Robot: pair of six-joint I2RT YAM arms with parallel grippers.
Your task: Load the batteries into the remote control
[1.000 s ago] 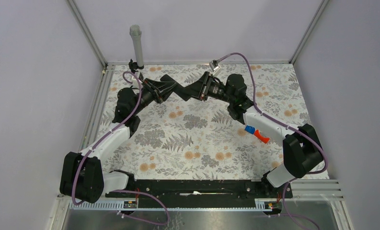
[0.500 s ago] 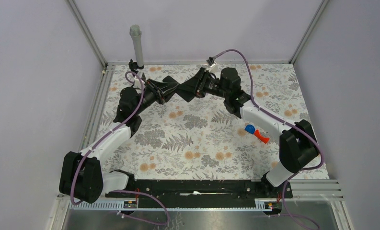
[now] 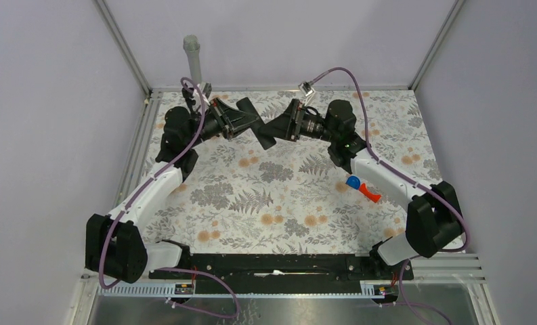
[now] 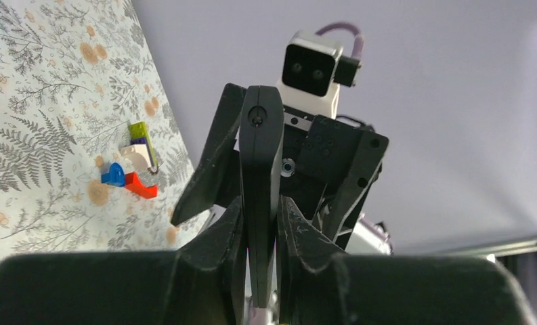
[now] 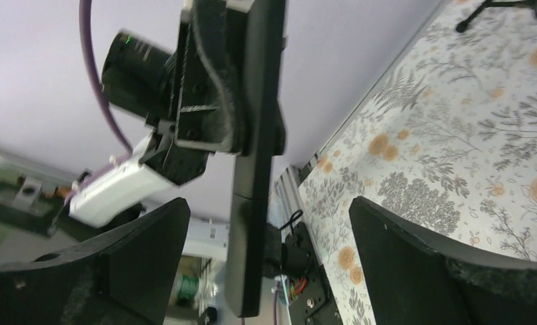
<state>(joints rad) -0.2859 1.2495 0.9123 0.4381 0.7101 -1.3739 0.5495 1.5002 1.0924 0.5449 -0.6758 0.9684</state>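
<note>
Since the earlier frame, the left gripper (image 4: 259, 223) has turned a little, nearly in place. It is clamped on the remote control (image 4: 260, 156), which is held aloft. The right gripper (image 5: 269, 227) is spread wide facing it, empty. No batteries are seen, and the right gripper is to take the remote next. Floral mat (image 3: 279, 203) and lilac walls (image 3: 286, 40) are noted.

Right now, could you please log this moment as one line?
left gripper: shut on remote; right gripper: open near remote; batteries: not seen
</note>
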